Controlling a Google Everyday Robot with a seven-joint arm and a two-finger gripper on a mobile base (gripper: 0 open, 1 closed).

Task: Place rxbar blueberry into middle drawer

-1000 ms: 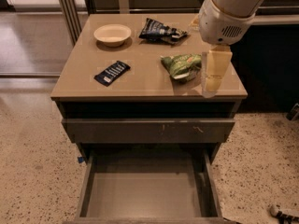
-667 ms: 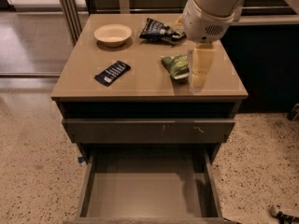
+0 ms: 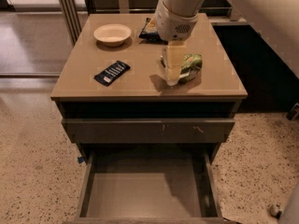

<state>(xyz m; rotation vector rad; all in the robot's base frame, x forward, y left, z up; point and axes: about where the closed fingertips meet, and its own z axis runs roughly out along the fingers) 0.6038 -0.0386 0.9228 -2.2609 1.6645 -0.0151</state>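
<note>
Speckled terrazzo floor (image 3: 28, 139) lies around a tan-topped cabinet (image 3: 140, 85) under dim light.

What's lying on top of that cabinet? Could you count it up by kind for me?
Snack bars: 1, the rxbar blueberry
Snack bags: 2, the dark blue bag and the green bag
Bowls: 1, the cream bowl
Total: 4
The robot's gripper hangs over the top, right by the green bag.

The gripper (image 3: 172, 78) has slid left from the table's (image 3: 84, 62) right edge to the green snack bag's (image 3: 191, 65) left end.
</note>
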